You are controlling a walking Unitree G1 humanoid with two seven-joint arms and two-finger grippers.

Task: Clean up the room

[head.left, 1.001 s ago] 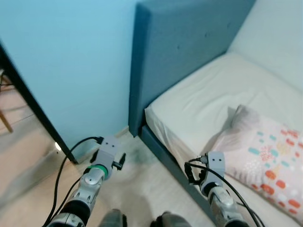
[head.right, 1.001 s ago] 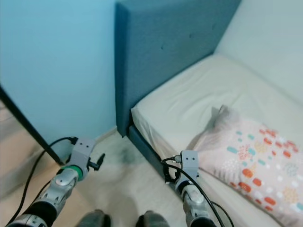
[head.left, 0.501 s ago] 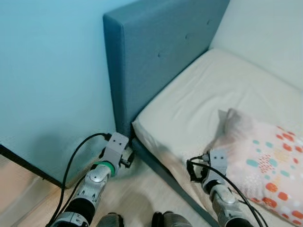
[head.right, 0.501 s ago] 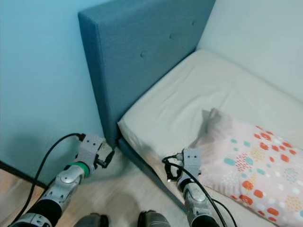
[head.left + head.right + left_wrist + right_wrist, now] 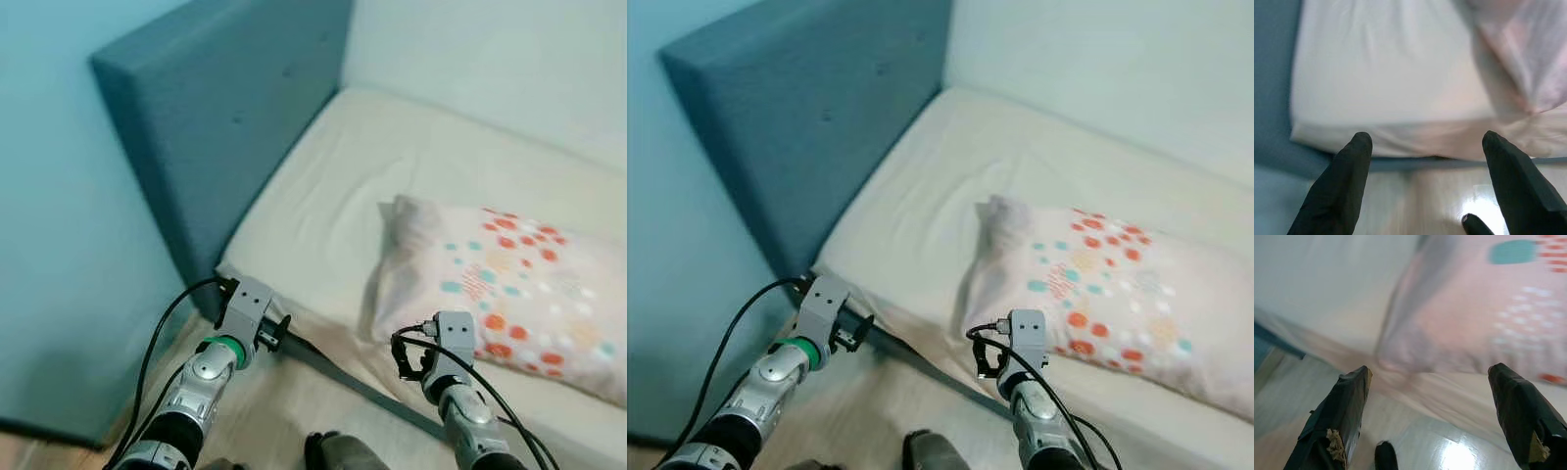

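No readable text, labels, brands, numbers or signs. Pillow (image 5: 509, 274) carries only coloured dots and dashes; headboard (image 5: 211, 127) and mattress (image 5: 323, 196) plain.

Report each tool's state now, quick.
Left tool: open, holding nothing.
Right tool: open, holding nothing.

Head and wrist cameras share the bed (image 5: 323, 206).

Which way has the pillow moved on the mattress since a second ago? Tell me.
Cannot tell of any move. The pillow lies on the mattress with its corner by the same crease; the whole picture has shifted with the headboard, so the camera turned.
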